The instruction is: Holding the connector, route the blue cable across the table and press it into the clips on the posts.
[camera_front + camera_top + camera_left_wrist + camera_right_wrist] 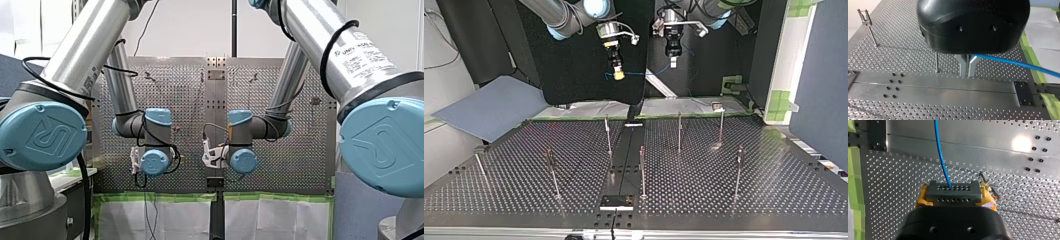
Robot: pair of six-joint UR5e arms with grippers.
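One end of the blue cable [941,152] enters the dark connector [953,195], which my right gripper [955,191] clamps between its yellow pads [923,196], one pad on each short end. From the connector's face the cable runs straight ahead of the gripper, over a plain metal strip [973,140] set into the perforated table [774,165]. In the top view that gripper hangs at about eleven o'clock, above the table's far edge. From there the cable runs toward three o'clock to my left gripper [967,73], near twelve o'clock. The left gripper's metal fingers [963,65] are closed together on the cable, with their tips pointing down at the table. Thin posts [679,131] stand upright across the table, from nine o'clock round to three, well apart from the cable. None stands just beside the left fingers.
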